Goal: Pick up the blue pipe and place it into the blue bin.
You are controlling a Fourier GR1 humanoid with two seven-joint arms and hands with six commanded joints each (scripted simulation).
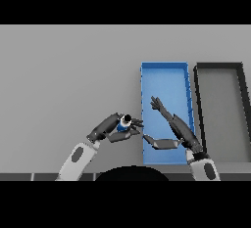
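Observation:
A short blue pipe (123, 124) with a dark open end sits in my left hand (109, 127), whose fingers and thumb curl round it, just left of the blue bin's left wall. The blue bin (164, 75) is a long rectangular tray right of centre. My right hand (172, 124) hovers open over the near half of the bin, fingers spread toward the far end and thumb pointing left toward the pipe. The two hands are close but apart.
A dark grey bin (219, 66) of similar size stands right beside the blue bin, at the table's right. The grey table (68, 75) stretches to the left and far side.

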